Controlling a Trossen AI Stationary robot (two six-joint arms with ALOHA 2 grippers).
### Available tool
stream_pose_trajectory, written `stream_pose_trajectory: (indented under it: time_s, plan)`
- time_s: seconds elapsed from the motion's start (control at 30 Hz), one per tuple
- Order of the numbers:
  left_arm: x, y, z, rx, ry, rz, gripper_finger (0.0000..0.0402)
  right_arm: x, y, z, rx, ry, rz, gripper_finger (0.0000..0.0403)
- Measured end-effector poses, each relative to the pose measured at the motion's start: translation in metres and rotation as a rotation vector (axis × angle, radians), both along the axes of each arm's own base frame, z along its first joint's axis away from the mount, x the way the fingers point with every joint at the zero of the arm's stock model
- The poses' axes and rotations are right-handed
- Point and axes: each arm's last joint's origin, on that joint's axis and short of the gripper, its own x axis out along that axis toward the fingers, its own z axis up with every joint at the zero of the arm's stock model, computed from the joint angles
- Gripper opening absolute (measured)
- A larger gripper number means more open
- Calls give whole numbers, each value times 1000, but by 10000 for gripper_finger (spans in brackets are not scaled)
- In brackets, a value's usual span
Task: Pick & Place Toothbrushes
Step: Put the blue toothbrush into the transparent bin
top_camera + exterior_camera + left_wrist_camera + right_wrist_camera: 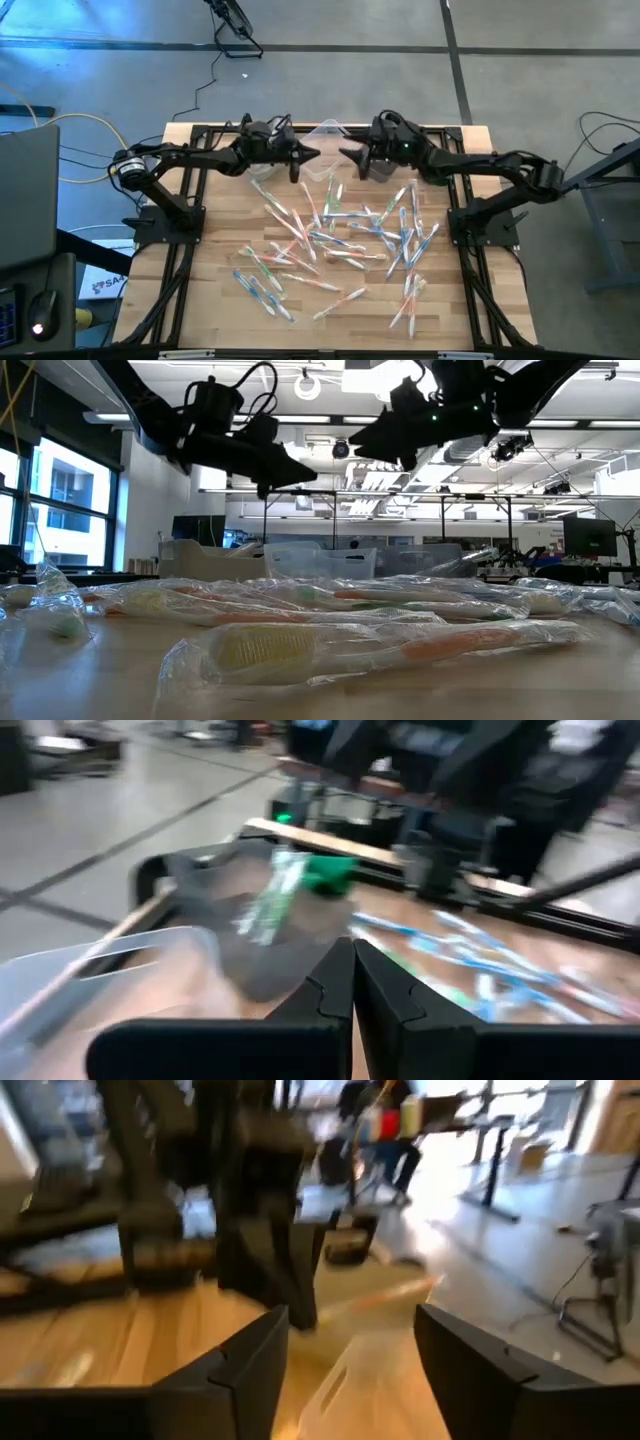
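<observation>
Many wrapped toothbrushes (340, 235) lie scattered over the middle and near part of the wooden table, and they fill the foreground of the low view (400, 645). My left gripper (315, 155) (352, 955) hovers shut above the far middle of the table, pointing right. In front of it, a grey bin (250, 945) holds one green-and-white toothbrush (270, 900). My right gripper (345, 157) (350, 1325) faces it from the right, open and empty, raised above a clear bin (370, 1370). Both grippers hang well above the pile in the low view (310, 477) (355, 448).
Plastic bins stand at the table's far edge (325, 130), between and under the two grippers. A small green object (325, 870) sits beyond the grey bin. The black frame rails (190, 250) run along the left and right sides. Bare wood shows at the near left corner (215, 300).
</observation>
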Motion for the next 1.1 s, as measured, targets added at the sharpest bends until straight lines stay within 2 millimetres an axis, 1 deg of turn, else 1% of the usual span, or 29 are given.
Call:
stream_pose_trajectory:
  time_s: [0.13,0.2,0.4,0.7,0.93,1.1]
  plan:
    - [0,-1,0,8,0,-50,0,-3,2,-7,40,84,74,178]
    - [0,-2,0,10,-2,-75,0,-5,5,-9,29,122,110,167]
    - [-1,-3,3,15,-6,-82,0,-6,13,-19,38,236,170,146]
    - [-8,-7,18,66,-32,-83,0,-3,40,-32,13,395,253,144]
    - [-16,-11,28,79,-21,-83,0,-11,59,-51,66,640,247,144]
    - [-17,-12,29,77,-18,-84,0,-14,70,-57,75,728,267,144]
